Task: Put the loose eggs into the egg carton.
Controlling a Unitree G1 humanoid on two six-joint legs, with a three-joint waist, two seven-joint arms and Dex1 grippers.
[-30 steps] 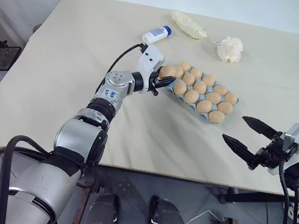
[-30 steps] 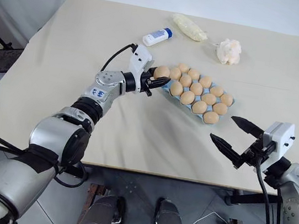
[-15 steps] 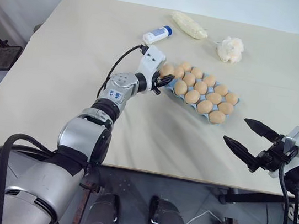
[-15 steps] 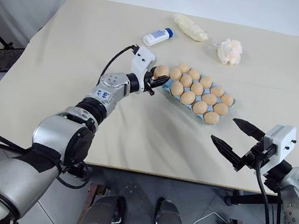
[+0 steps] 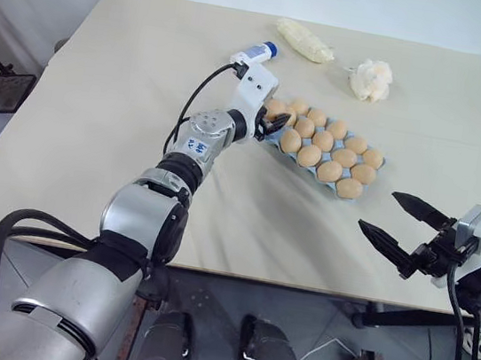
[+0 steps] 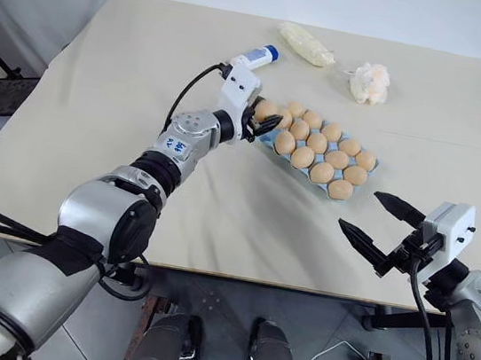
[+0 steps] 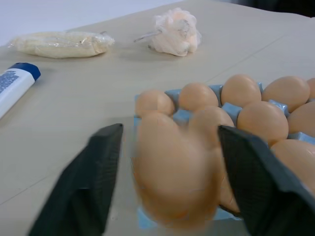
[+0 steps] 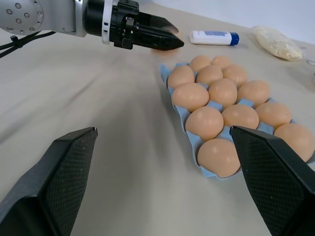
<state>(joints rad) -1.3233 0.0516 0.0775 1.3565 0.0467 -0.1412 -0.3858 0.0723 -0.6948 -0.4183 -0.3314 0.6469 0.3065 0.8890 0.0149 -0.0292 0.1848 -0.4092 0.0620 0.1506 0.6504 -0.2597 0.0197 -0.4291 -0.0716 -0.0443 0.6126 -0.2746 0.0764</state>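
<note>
The light blue egg carton [image 8: 164, 69] lies on the beige table right of centre, and several tan eggs sit in its cups. My left gripper [image 5: 271, 123] hovers level at the carton's far left corner. In the left wrist view one loose egg [image 7: 172, 172] shows blurred between the black fingers [image 7: 93, 177], with a gap beside it, over the blue corner cup. The fingers stand apart, so that gripper is open. My right gripper [image 5: 378, 209] hangs open with nothing in it near the table's front right edge, well short of the carton.
At the back of the table lie a white bottle with a blue cap [image 5: 252, 54], a pale plastic-wrapped pack [image 5: 303, 39] and a lumpy white wad [image 5: 369, 79]. The table's front edge [image 5: 280, 284] runs just under my right gripper.
My left gripper has shifted a little further back along the carton's left end with the egg, and its fingers have gone from shut on the egg to open. My right arm stays still.
</note>
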